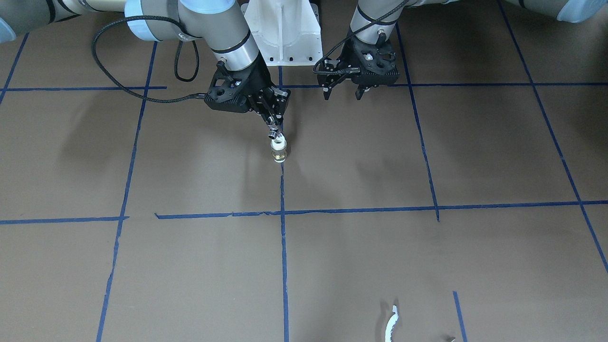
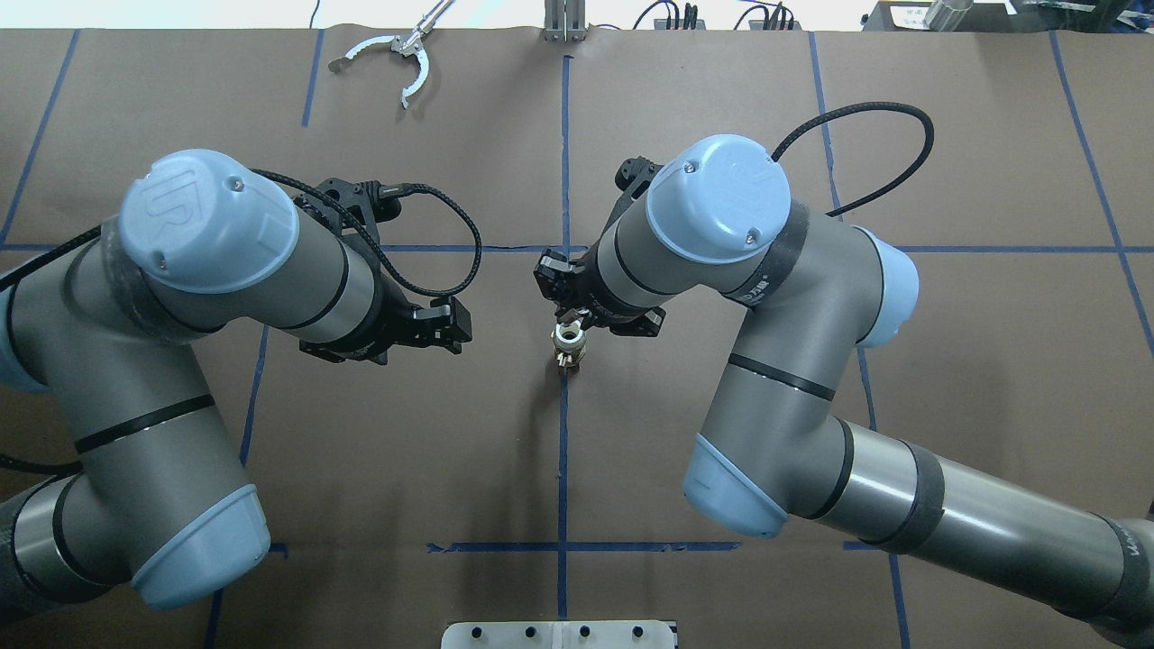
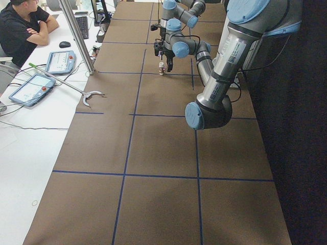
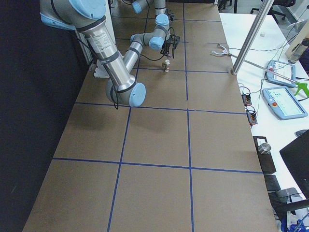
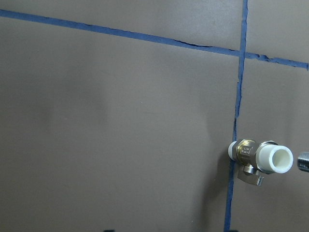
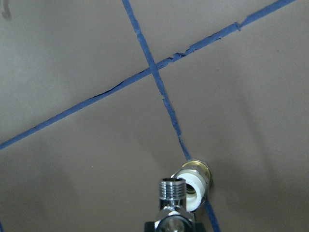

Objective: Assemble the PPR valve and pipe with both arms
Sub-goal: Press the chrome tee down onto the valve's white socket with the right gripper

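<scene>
A short white PPR pipe fitting with a brass collar (image 1: 279, 151) stands upright on the blue tape line at mid-table. It also shows in the overhead view (image 2: 568, 350), the left wrist view (image 5: 260, 158) and the right wrist view (image 6: 197, 182). My right gripper (image 1: 273, 124) is shut on a chrome valve (image 1: 274, 129) and holds it, tilted, at the fitting's open white top. The valve's threaded end (image 6: 173, 189) shows in the right wrist view. I cannot tell whether the valve and fitting touch. My left gripper (image 1: 343, 94) is open and empty, beside the fitting and above the table.
The white pedestal base (image 1: 285, 33) stands behind the grippers. A white grabber tool (image 2: 397, 54) lies at the table's far edge. Blue tape lines grid the brown table. An operator and tablets (image 3: 56, 64) are at a side desk.
</scene>
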